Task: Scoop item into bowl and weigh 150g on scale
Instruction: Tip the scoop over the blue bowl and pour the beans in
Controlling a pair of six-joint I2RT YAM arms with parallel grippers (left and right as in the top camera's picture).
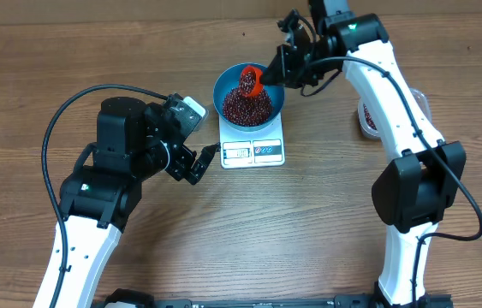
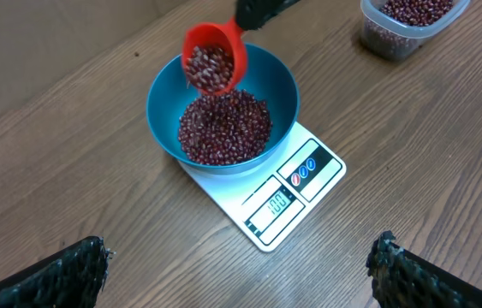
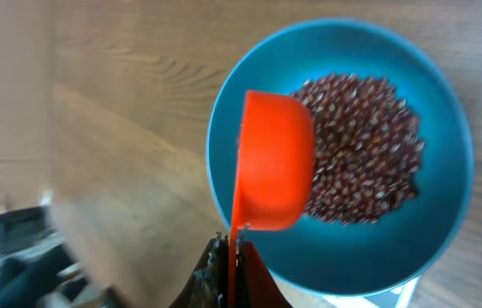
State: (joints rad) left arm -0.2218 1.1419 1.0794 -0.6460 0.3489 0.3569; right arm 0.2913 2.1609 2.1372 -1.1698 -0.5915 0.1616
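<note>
A bright blue bowl stands on the white scale, with a heap of dark red-brown beans inside. My right gripper is shut on the handle of an orange scoop. The scoop hangs tilted over the bowl's far side with beans in it. My left gripper is open on the near left of the scale, nothing between its fingers.
A clear plastic tub holding more beans stands on the wooden table to the right of the scale, partly behind the right arm. The left arm fills the near left.
</note>
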